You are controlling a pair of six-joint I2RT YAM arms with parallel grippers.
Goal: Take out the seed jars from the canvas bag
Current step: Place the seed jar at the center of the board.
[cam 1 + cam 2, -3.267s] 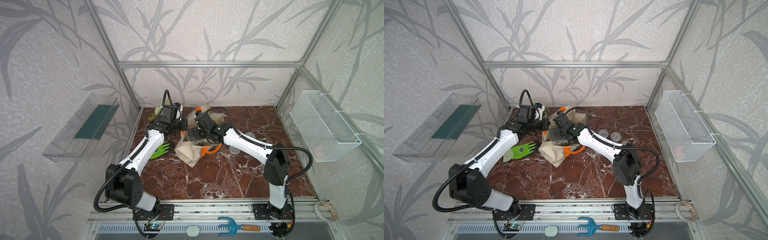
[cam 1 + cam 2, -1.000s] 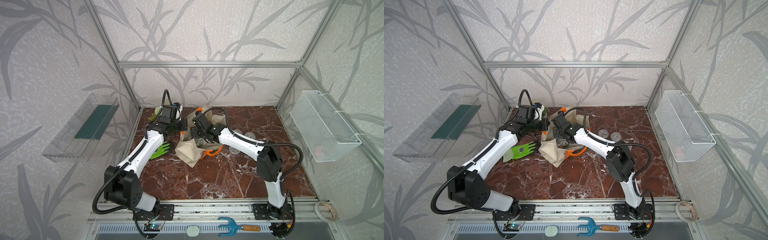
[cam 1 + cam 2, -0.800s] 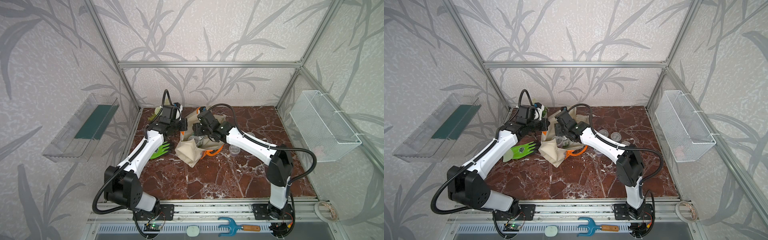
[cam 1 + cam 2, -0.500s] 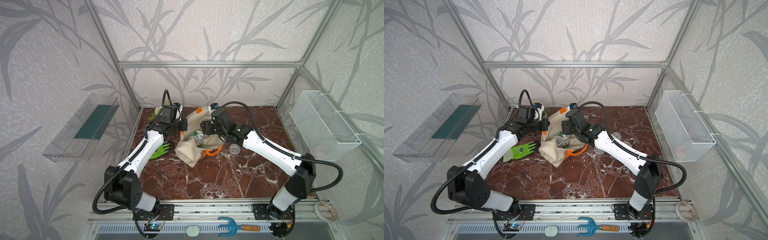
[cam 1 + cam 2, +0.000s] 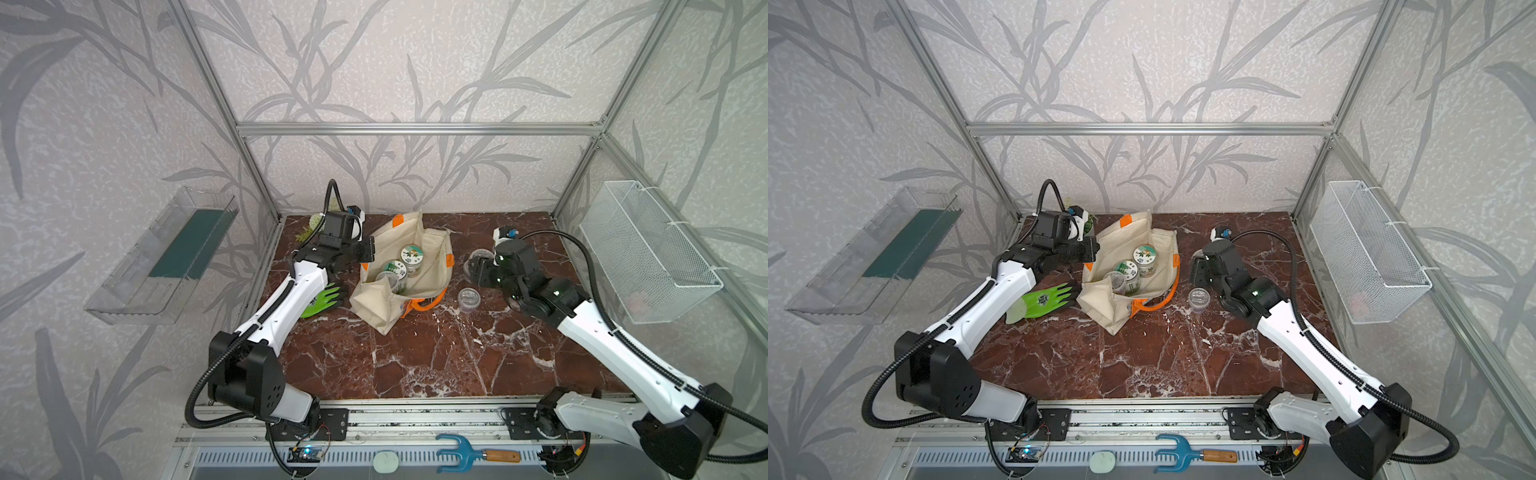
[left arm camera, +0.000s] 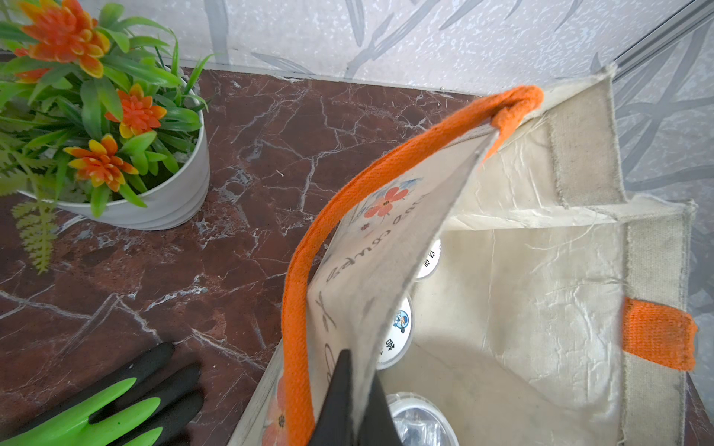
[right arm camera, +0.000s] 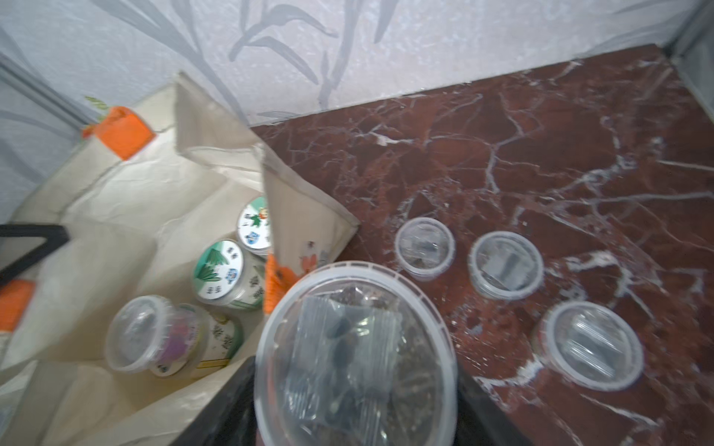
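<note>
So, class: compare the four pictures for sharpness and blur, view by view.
Right wrist view: smeared throughout; the three loose jars are soft-edged, the held jar looms close. Left wrist view: crisp, weave of the canvas bag sharp. Both top views: sharp.

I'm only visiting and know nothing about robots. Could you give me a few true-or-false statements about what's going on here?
1. The right gripper holds a clear jar. True.
2. The bag is empty. False: lidded jars are inside.
3. The left gripper pinches the bag's wall. True.
4. The green glove lies inside the bag. False: it lies on the table beside the bag.
</note>
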